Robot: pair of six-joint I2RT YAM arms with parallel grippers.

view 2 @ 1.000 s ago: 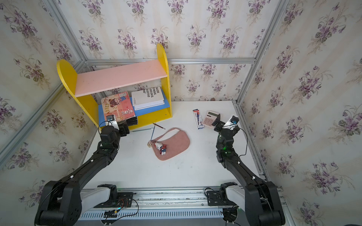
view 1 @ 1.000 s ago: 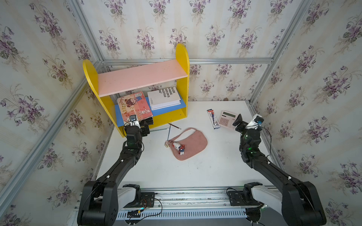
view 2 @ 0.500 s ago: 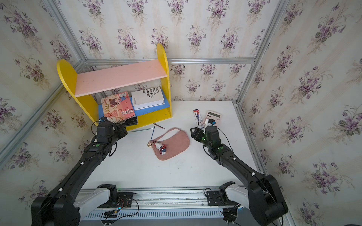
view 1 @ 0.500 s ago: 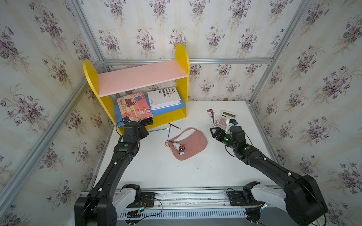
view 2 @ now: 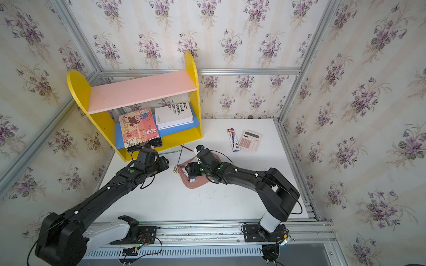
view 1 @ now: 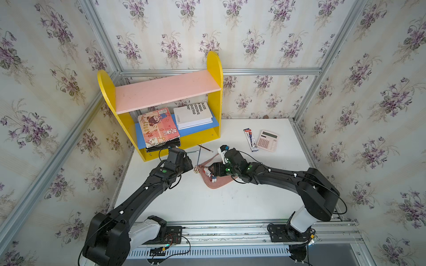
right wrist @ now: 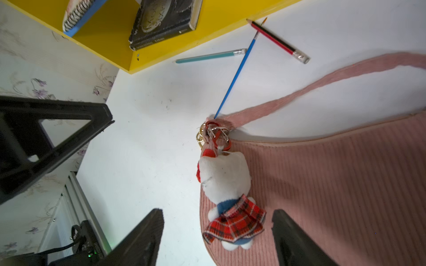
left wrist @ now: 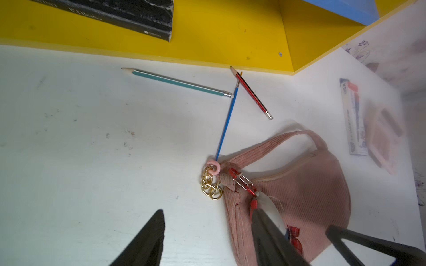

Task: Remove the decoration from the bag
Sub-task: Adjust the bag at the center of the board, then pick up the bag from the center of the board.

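1. A second ago the left pincer (left wrist: 208, 214) was beside the yellow shelf (view 1: 214, 78) and the right pincer (right wrist: 217, 211) was near the calculator (view 1: 267, 140). Both arms have since swung in, the right pincer over the bag (view 1: 221, 180) and the left over the counter to the left of it.
2. The bag has not moved. It lies flat on the counter (view 1: 207, 202) with its top seam closed, so its inside is hidden.
3. Left pincer: jaws apart, holding nothing. Only bare counter and the bag's corner show between them.
4. Right pincer: jaws apart, still in the air above the decoration (right wrist: 224, 177), not yet around it.
5. The decoration lies on the bag's pointed end. Its red clasp (right wrist: 215, 133) is still hooked at the root of the strap (right wrist: 299, 92), just beside a gold chain (left wrist: 211, 186).
6. In the shelf, the blue board carries a cartoon notebook (view 1: 159, 126) and a white book (view 1: 192, 114), and a black book (right wrist: 163, 20) lies on the bottom board.
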